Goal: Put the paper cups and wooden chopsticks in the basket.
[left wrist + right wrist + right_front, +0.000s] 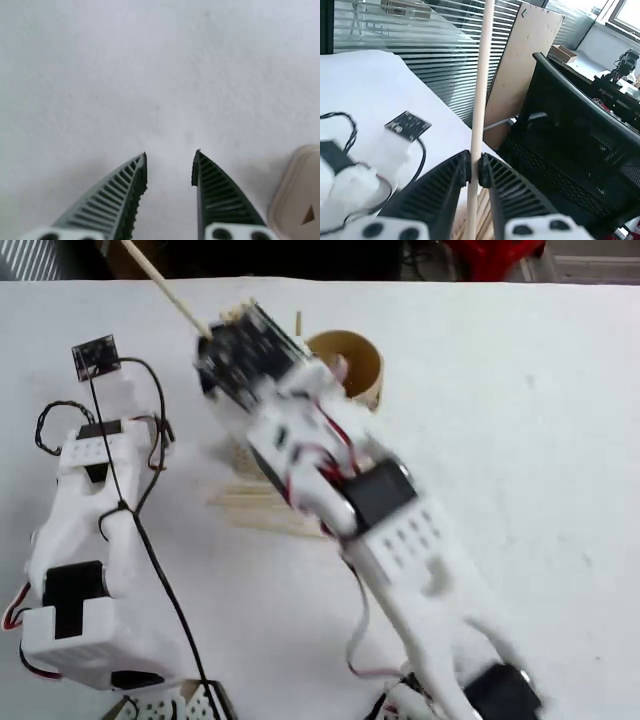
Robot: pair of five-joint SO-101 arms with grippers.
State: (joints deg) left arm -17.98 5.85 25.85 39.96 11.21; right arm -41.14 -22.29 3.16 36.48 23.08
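The right gripper [214,337] is clamped on a single chopstick [165,285] above the far part of the white table [540,420], seen from the high view. The stick slants away from the jaws toward 10 o'clock and runs past the table's far edge. The right wrist view shows the same gripper [475,171] with both dark ribbed fingers [447,187] pressed against the chopstick [482,75], which stands between their tips.

A paper cup [348,362] stands upright at 3 o'clock from the right gripper, just beside the arm. A pile of chopsticks [255,508] lies flat on the table at 6 o'clock from the gripper, partly hidden under the right arm [400,530].

The left arm [80,540] sits folded at the 9 o'clock side of the table. A small board [97,355] on a black cable lies at its 12 o'clock. In the left wrist view, the left gripper [171,155] hangs over bare table with its fingers [122,195] apart and nothing between them. A beige object [297,195] of unclear kind sits beside it.
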